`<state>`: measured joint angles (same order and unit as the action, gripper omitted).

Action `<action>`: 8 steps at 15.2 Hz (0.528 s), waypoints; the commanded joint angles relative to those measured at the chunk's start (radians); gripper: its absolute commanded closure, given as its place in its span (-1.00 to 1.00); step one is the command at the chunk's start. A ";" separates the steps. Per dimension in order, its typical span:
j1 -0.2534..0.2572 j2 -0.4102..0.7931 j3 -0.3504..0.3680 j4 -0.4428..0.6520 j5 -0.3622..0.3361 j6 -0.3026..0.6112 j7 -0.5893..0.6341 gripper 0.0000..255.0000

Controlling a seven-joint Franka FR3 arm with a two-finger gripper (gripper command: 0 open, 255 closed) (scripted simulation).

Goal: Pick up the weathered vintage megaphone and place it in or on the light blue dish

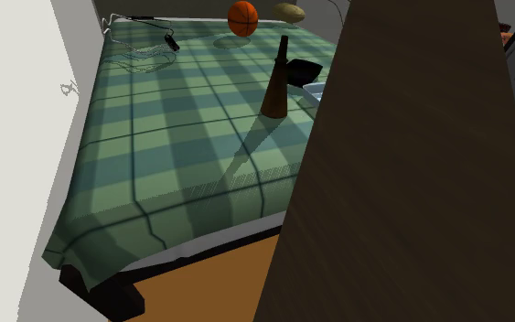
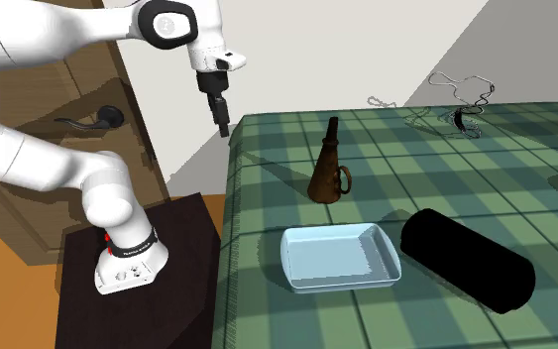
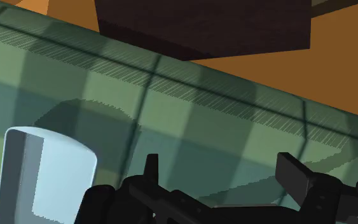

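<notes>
Green plaid table (image 2: 524, 149), pick not started yet.
Brown megaphone (image 2: 327, 169) stands upright near the empty light blue dish (image 2: 341, 256); gripper (image 2: 223, 121) hangs spread, well apart.

One brown megaphone (image 2: 328, 169), one pale blue dish (image 2: 341, 255), one black cylinder (image 2: 468, 260), one orange ball (image 1: 242, 16), one tan oval ball (image 1: 290, 12).

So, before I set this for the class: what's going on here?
A white robot arm is working at a surface covered with a green checked cloth. Its black gripper hangs open in the air near the cloth's edge by the stand, holding nothing. The brown megaphone stands upright on its wide end, apart from the gripper. The light blue dish lies empty on the cloth close by, next to a black cylinder.
</notes>
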<state>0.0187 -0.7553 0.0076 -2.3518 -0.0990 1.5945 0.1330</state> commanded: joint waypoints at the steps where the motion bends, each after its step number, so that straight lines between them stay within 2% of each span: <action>1: 0.000 0.000 0.000 0.000 0.000 0.000 0.000 -1.00; 8: -0.021 0.169 -0.017 0.005 -0.055 0.273 0.005 -1.00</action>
<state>0.0004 -0.6160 -0.0083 -2.3551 -0.1463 1.8276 0.1360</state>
